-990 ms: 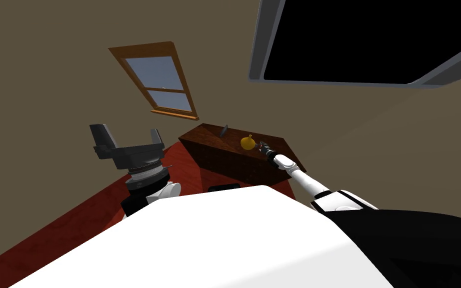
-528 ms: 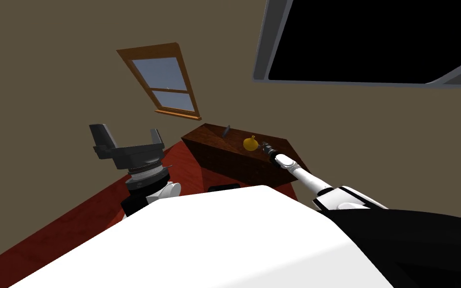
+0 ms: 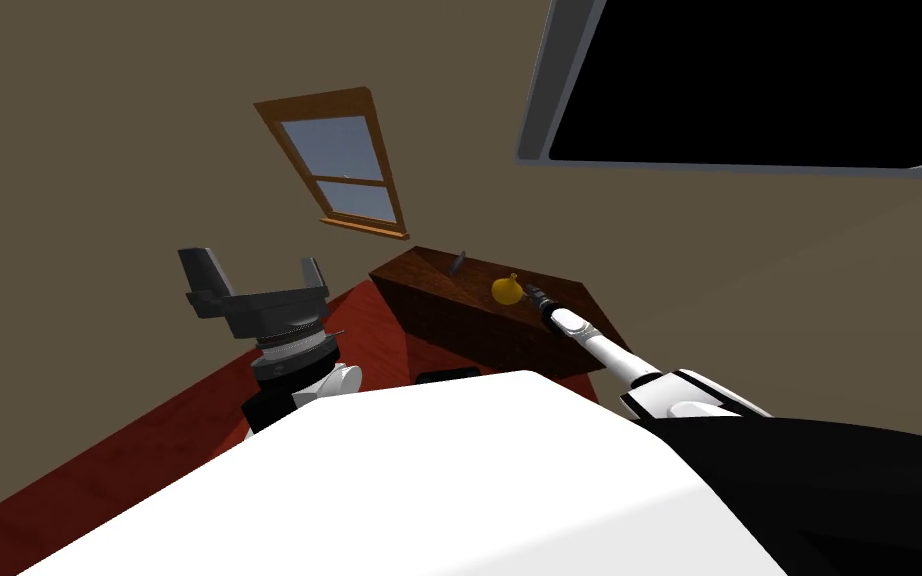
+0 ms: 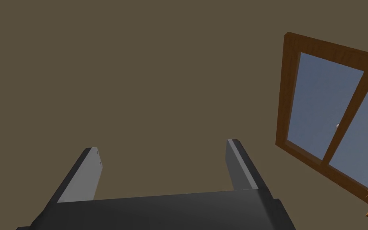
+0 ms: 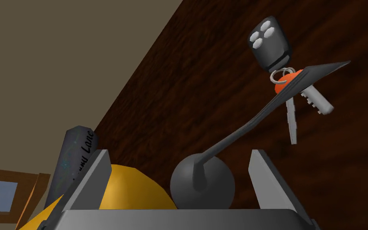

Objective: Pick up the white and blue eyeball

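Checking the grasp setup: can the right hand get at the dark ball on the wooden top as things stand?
Probably yes: the ball sits between the right hand's open fingers, though the yellow object beside it crowds one finger.

On counter (image 5: 187, 92): ball (image 5: 202, 187), with gourd (image 5: 139, 191) just beside it. Keys (image 5: 287, 80) lie beyond the ball, apart from it. Slab (image 5: 73, 155) stands behind the gourd.

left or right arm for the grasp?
Right. The right gripper, open, is over the brown table, straddling a dark grey ball with a stalk. The left gripper, open, is held up far short of the table.
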